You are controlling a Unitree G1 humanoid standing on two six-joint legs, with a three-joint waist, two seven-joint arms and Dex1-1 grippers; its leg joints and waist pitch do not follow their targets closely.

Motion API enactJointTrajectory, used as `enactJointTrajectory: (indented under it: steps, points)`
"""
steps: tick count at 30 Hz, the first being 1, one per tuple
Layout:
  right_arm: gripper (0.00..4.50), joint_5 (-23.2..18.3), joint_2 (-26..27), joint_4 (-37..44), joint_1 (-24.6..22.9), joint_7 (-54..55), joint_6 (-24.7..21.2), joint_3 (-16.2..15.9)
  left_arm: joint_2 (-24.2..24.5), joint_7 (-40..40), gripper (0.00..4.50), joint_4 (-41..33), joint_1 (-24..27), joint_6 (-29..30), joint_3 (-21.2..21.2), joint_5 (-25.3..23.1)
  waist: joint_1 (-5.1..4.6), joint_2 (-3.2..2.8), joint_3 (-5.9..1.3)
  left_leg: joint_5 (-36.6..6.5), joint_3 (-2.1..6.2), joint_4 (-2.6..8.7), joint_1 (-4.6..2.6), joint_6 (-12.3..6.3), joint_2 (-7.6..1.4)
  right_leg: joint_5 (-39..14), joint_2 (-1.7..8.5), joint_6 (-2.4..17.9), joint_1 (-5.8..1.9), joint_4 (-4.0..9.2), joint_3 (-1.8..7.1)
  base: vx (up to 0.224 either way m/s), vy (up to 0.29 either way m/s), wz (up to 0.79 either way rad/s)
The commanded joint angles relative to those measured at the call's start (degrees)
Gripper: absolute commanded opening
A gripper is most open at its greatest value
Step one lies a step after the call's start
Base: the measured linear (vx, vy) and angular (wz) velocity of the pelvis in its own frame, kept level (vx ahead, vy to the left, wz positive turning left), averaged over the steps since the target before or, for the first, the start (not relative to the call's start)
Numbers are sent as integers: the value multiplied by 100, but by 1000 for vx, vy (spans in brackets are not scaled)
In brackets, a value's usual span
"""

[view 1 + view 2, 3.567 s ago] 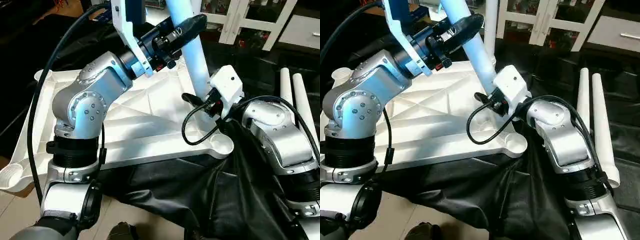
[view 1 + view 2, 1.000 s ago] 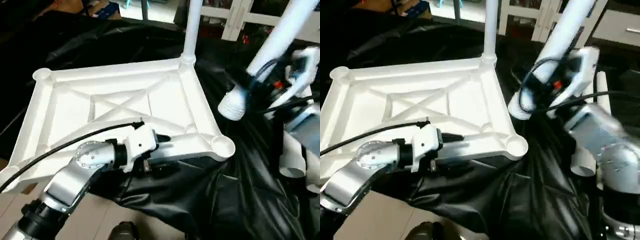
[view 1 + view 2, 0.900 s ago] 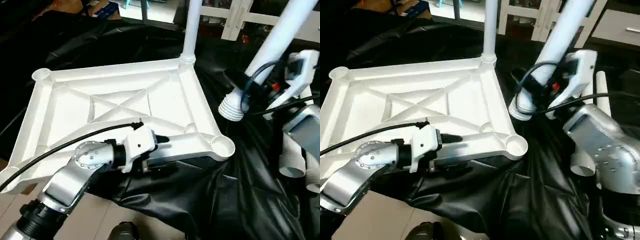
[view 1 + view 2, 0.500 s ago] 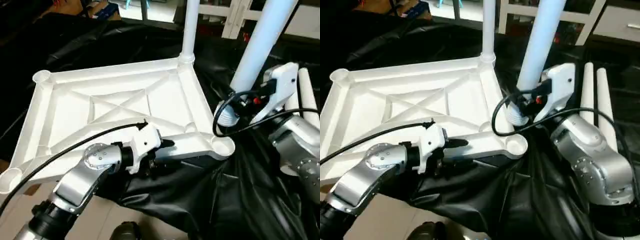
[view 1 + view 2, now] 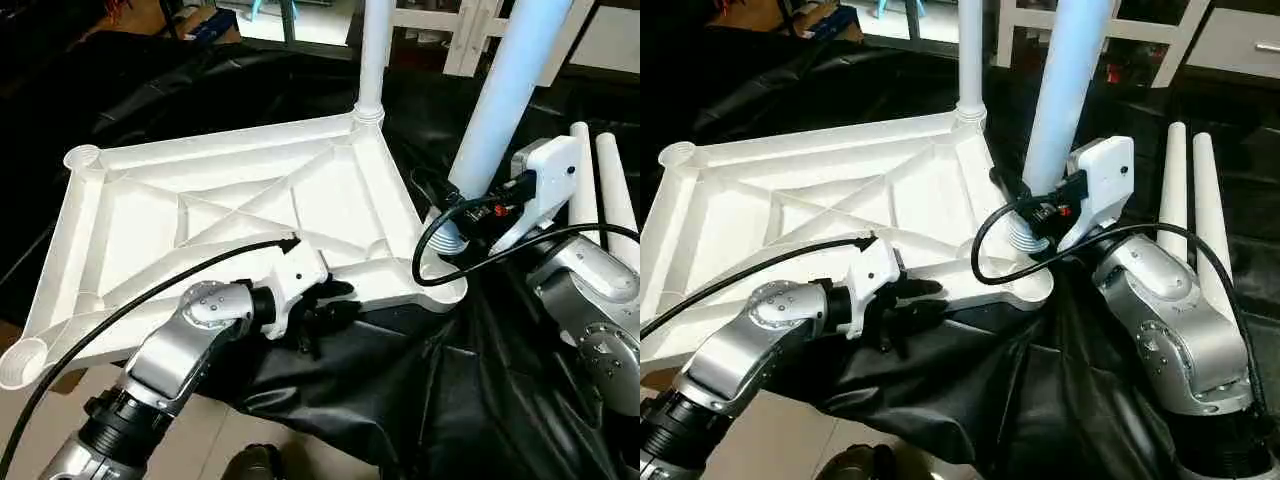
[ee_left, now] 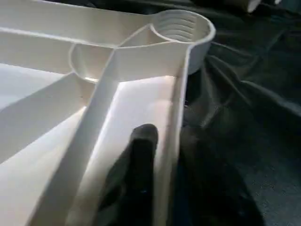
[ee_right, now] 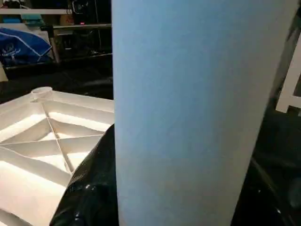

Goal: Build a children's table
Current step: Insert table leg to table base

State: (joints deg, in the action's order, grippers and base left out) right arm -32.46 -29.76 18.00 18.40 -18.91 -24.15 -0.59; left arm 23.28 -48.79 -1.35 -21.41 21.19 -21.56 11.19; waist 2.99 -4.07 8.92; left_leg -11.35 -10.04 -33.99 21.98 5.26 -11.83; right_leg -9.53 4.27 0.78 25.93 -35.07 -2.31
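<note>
The right gripper point(image 5: 1040, 222) grips a tube leg point(image 5: 1065, 95) over the tabletop's point(image 5: 200, 215) corner socket point(image 6: 181, 26). The left gripper's point(image 5: 335, 305) fingers point(image 6: 143, 155) pinch the tabletop's near rim.

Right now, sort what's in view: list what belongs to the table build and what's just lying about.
Part of the job:
- tabletop, underside up
- fitted leg, upright in the far corner socket
- held leg, in the right gripper at the near right corner
- two spare legs, lying on the drape
- left gripper, straddling the tabletop's near rim

Just lying about:
- black drape
- white furniture behind
</note>
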Motion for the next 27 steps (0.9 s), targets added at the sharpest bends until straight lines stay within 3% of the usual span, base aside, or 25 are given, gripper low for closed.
enactJointTrajectory:
  steps: [1,7,8,15,21,24,26,27]
  points:
    - [186,125,22,79,8,-97,110,-3,84,-214,70,-32,29,155,-141,41,-1,55,-433,-201,-19,338,-36,-415,10,-135,194,1336,-471,316,211,0,0,0]
    - [186,223,17,3,55,-175,151,8,159,-127,26,92,-61,74,-263,-285,-5,62,-449,-57,-22,319,-37,-566,4,99,193,1408,-482,302,207,0,0,0]
    - [186,223,17,3,55,-175,151,8,159,-127,54,92,-61,74,-263,-285,-5,62,-449,-57,-22,319,-37,-566,4,99,193,1408,-482,302,207,0,0,0]
    - [186,354,89,-64,116,-289,150,29,104,30,98,227,-153,57,-156,-411,-3,67,-438,-288,-26,334,-44,-477,0,-348,203,1349,-471,336,211,0,0,0]
    - [186,398,107,-59,98,-310,168,39,217,-255,99,103,-77,211,-193,-294,-22,55,-454,-174,-19,329,-34,-461,10,-169,200,1355,-480,315,210,0,0,0]
    - [186,458,145,-58,89,-351,160,70,224,-379,134,20,-61,410,-164,-149,-31,44,-458,-142,-21,324,-34,-489,13,-80,194,1418,-476,306,205,0,0,0]
    - [186,494,163,-60,88,-378,155,93,220,-326,137,37,-86,375,-171,-222,-35,43,-461,-140,-18,321,-32,-503,13,-50,196,1434,-482,301,204,0,0,0]
    - [186,503,166,-60,91,-385,152,98,235,-282,160,95,-105,284,-206,-334,-36,47,-467,-135,-18,319,-33,-525,12,-25,193,1441,-486,303,202,0,0,0]
